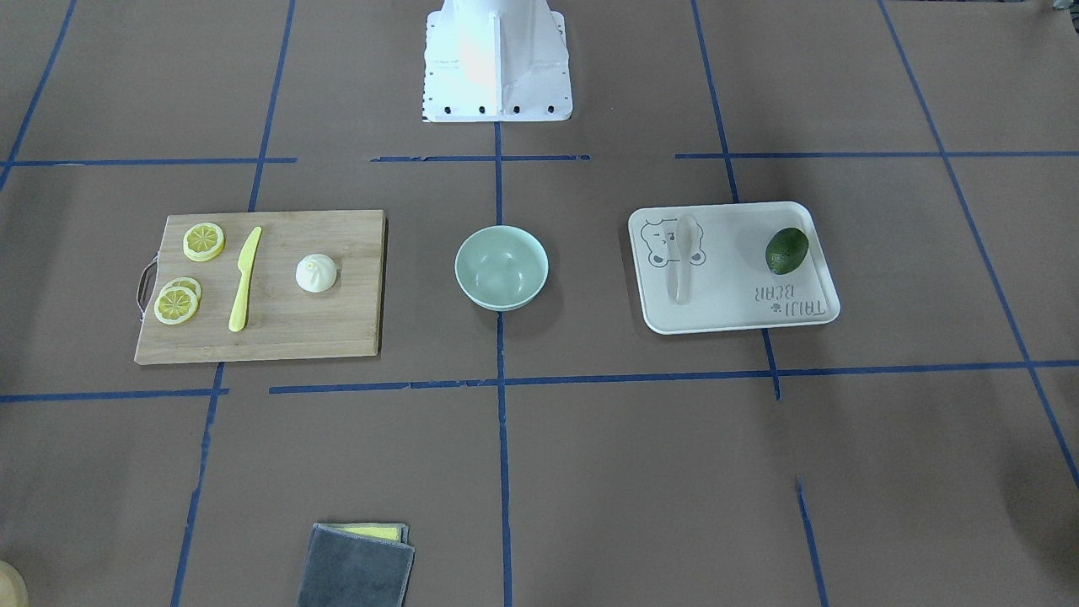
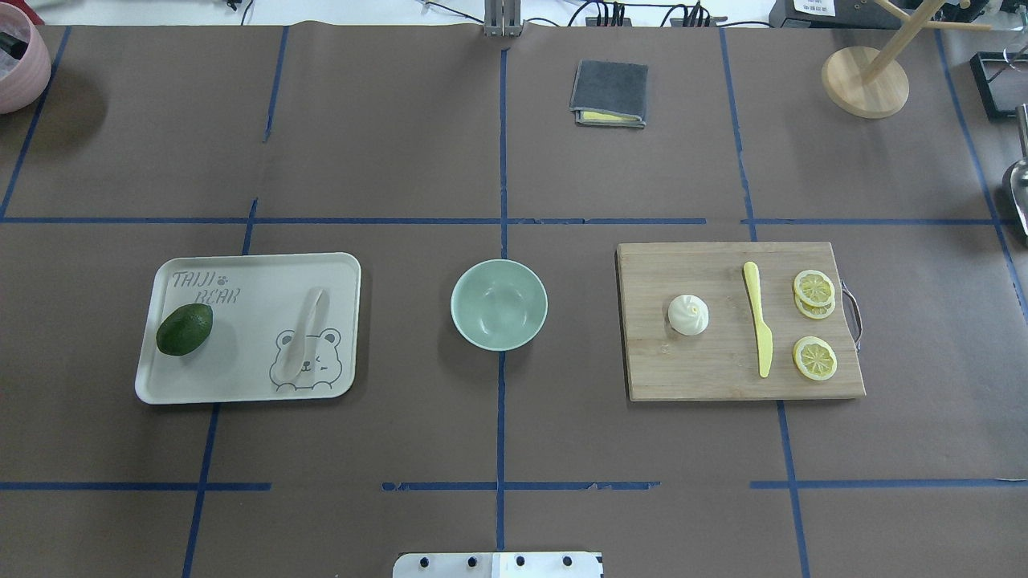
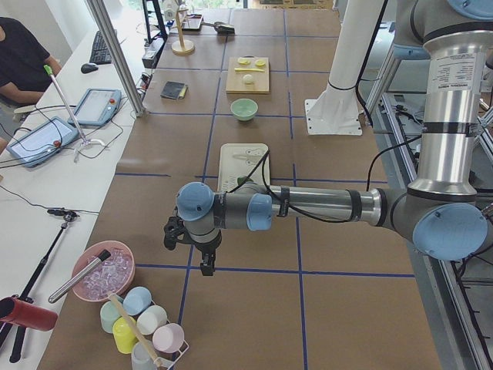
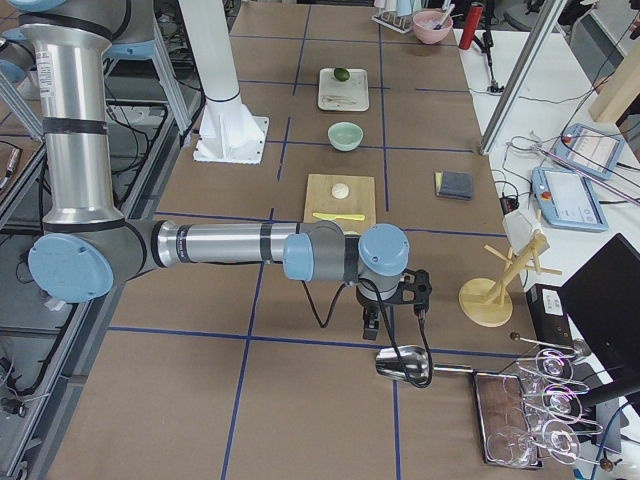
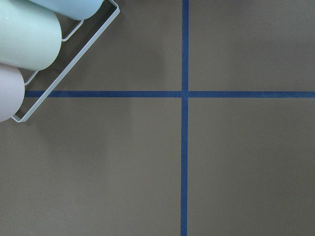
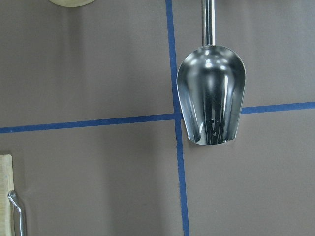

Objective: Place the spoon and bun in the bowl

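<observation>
The cream spoon [image 2: 303,337] lies on the off-white bear tray [image 2: 241,385], to the left of the mint-green bowl [image 2: 499,304] in the overhead view. The white pleated bun [image 2: 688,314] sits on the wooden cutting board [image 2: 723,377], to the right of the bowl. The bowl is empty. My left gripper [image 3: 189,258] shows only in the exterior left view, far from the tray and near the table's left end. My right gripper [image 4: 395,318] shows only in the exterior right view, near the right end. I cannot tell whether either is open or shut.
An avocado [image 2: 184,329] lies on the tray. A yellow knife [image 2: 757,329] and lemon slices [image 2: 814,357] lie on the board. A folded grey cloth [image 2: 609,93] lies at the far side. A metal scoop [image 6: 210,93] lies under the right wrist. A rack of cups [image 5: 29,44] stands by the left wrist.
</observation>
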